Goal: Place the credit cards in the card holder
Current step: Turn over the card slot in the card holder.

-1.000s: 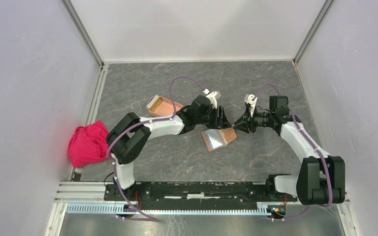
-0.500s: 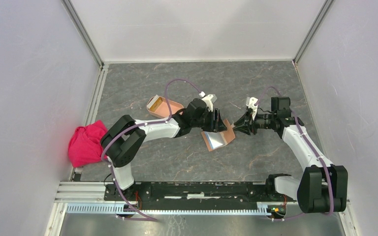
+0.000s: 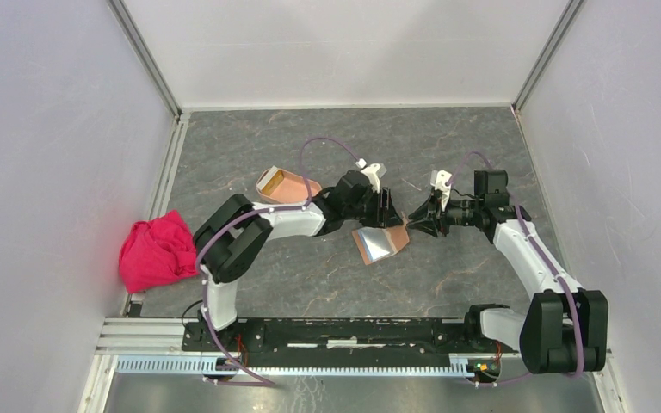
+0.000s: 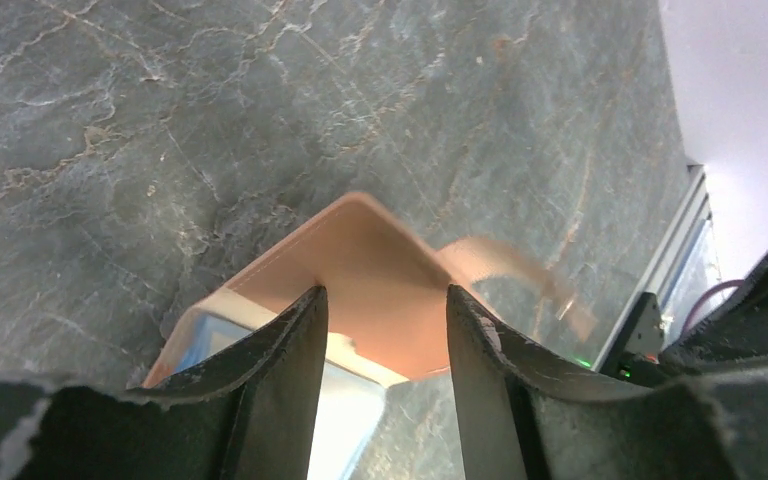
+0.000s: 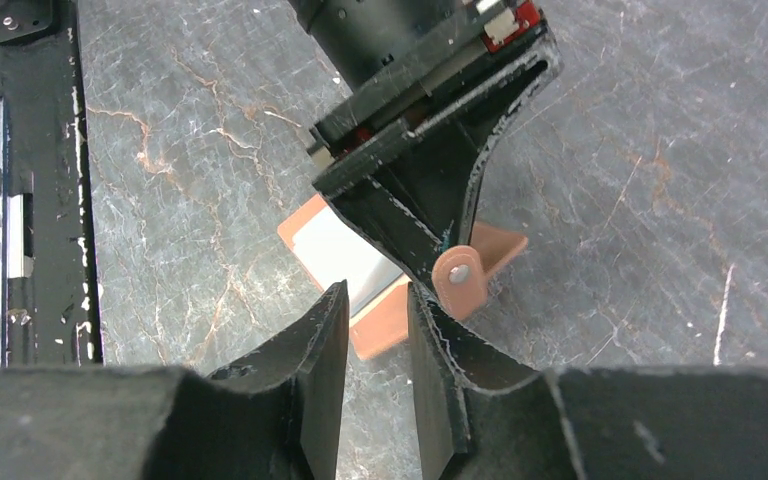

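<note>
Now your left pincer hangs half-wide over the wallet; right pincer, narrow-gapped, at its two o'clock.

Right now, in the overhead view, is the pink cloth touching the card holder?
No, the pink cloth lies well to the left of the card holder, with a clear gap between them.
</note>
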Controlling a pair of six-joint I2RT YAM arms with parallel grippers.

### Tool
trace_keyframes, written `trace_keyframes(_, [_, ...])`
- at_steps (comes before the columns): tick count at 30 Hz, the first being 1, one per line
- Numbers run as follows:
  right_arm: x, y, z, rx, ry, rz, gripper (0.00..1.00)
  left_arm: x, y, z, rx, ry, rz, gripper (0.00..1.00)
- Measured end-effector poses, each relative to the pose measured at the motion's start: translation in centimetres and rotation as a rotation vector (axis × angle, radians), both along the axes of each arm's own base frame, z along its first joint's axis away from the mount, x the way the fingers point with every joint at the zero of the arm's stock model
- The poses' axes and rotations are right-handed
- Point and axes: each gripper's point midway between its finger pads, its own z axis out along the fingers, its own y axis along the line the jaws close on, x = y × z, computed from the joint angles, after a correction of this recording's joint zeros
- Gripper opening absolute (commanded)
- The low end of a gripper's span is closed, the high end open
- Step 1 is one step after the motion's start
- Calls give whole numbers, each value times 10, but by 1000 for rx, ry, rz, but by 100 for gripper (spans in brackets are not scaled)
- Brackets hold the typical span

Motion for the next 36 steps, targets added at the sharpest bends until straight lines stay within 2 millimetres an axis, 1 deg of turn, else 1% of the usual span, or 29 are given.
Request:
trace_keyframes(2, [2, -1, -8, 1, 36, -19, 29, 3, -3, -13, 17, 15, 0, 53])
trace_keyframes(6, [7, -4, -36, -17, 172, -77, 19, 2, -2, -39, 56, 49, 1, 52])
trace_keyframes(7, [9, -4, -41, -25, 190, -88, 16, 2, -2, -42, 60, 53, 0, 52])
trace_keyframes(11, [17, -9, -71, -97, 297, -169, 12, 4, -4, -42, 56, 50, 1, 54])
trace_keyframes(16, [19, -18, -109, -202, 423, -265, 10, 4, -4, -42, 55, 49, 1, 56])
trace_keyframes(19, [21, -25, -128, -260, 481, -311, 9, 4, -4, -39, 52, 47, 1, 56])
trace_keyframes(20, [22, -26, -131, -269, 498, -319, 9, 3, -3, -37, 50, 44, 1, 56])
trace_keyframes(23, [27, -27, -131, -278, 508, -332, 9, -2, 3, -31, 40, 37, 1, 56])
trace_keyframes(28, [27, -27, -131, -284, 511, -330, 9, -15, 18, -21, 18, 33, 11, 54])
trace_keyframes(31, [27, -27, -131, -284, 509, -327, 10, -22, 27, -25, 21, 44, 27, 53])
trace_keyframes(34, [27, -26, -131, -284, 508, -326, 10, -28, 38, -38, 42, 59, 51, 51])
trace_keyframes(36, [27, -26, -131, -283, 507, -324, 10, -27, 41, -39, 37, 61, 72, 49])
